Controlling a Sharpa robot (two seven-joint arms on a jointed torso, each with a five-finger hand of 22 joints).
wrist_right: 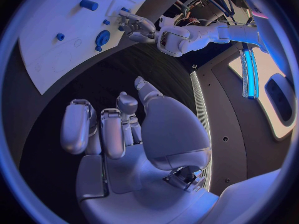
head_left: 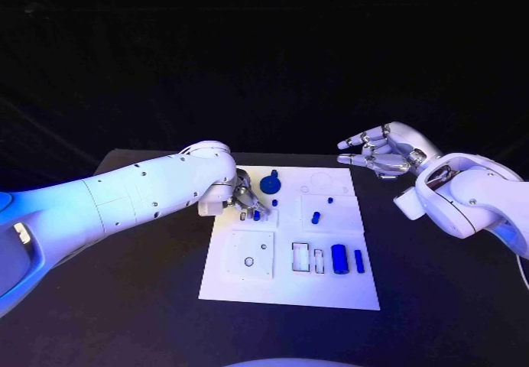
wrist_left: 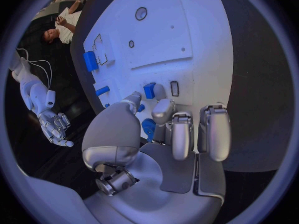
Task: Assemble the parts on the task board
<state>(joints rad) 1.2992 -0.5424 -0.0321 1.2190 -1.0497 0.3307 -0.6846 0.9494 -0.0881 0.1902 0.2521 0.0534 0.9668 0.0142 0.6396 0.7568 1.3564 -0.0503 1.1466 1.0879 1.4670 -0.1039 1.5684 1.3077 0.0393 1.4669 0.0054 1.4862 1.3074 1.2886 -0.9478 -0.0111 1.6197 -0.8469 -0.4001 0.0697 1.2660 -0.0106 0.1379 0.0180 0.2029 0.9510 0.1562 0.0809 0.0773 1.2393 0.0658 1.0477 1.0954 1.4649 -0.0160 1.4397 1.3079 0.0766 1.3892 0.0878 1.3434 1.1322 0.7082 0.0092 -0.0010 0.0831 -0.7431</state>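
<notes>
The white task board (head_left: 289,287) lies in the middle of the black table. My left hand (head_left: 241,200) is low over its far left part, fingers curled down. In the left wrist view the thumb and fingertips (wrist_left: 163,109) are above a small blue part (wrist_left: 149,90) on the board; they do not pinch it. A round blue part (head_left: 270,184) lies just right of that hand. Other blue parts (head_left: 316,218) and a blue cylinder (head_left: 339,260) rest further along the board. My right hand (head_left: 381,151) hangs raised beyond the board's far right corner, fingers apart, holding nothing.
Bare black table (head_left: 441,290) surrounds the board on both sides and in front. A raised white square plate (head_left: 250,254) sits on the board's near left, with empty slots (head_left: 300,256) beside it.
</notes>
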